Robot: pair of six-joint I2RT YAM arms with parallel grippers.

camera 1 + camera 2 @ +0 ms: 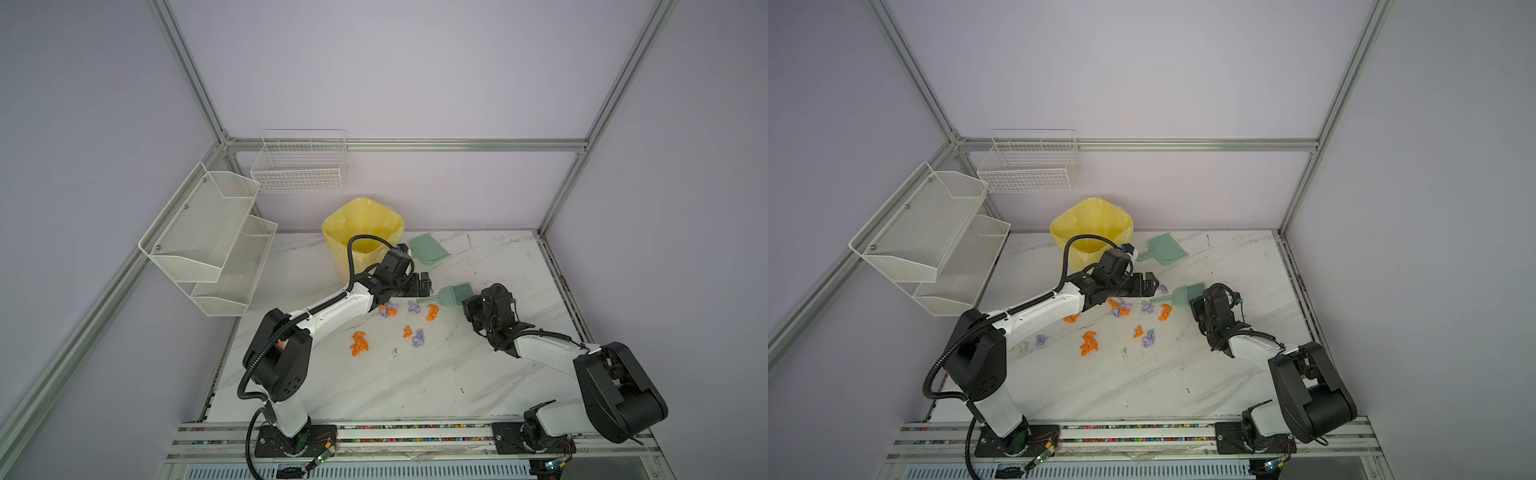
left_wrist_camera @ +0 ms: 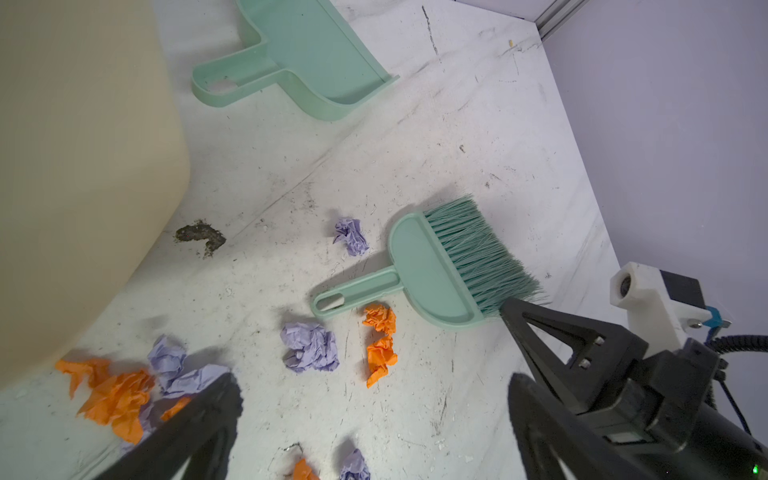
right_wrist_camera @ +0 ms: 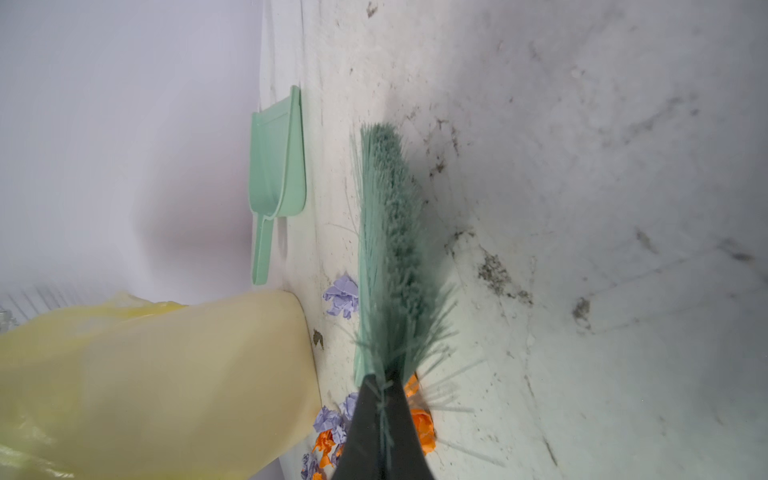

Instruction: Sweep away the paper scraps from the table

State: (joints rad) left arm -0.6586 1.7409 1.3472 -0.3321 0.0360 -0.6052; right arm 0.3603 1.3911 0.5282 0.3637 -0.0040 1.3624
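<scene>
1. The front part of the table (image 1: 374,395) is bare. No scrap lies there.
2. In the middle of the table lie the scraps (image 1: 359,343), orange and lilac, loose and spread out, not gathered into one heap. In both top views they sit between the two arms, and a few more show further to the left. All the scraps that I can see are on the table.
3. The left gripper (image 1: 424,284) hangs above the far scraps with its jaws wide apart. It holds nothing.
4. Just behind the scraps the brush (image 1: 448,293) is tilted, with its bristle end raised off the table, its handle pointing toward the left gripper. The right gripper (image 2: 509,307) is closed at one corner of the bristles. In the right wrist view a few bristles seem pinched between its fingers (image 3: 365,415). The handle is free.
5. Further back lies the dustpan (image 1: 428,247), well apart from both grippers. As far as the left wrist view shows, it is empty.
6. Beside the dustpan, at the back, stands the bin (image 1: 336,249) with a yellow liner. I see no scrap in it, but part of its opening is hidden.
7. My judgement: the task is at its beginning. Nothing is swept yet, and only the brush is touched, at the bristle end and not at the handle. What is left is nearly all of it: to take the brush properly, to push the scraps together, to bring them into the dustpan, and probably to empty it into the bin.
</scene>
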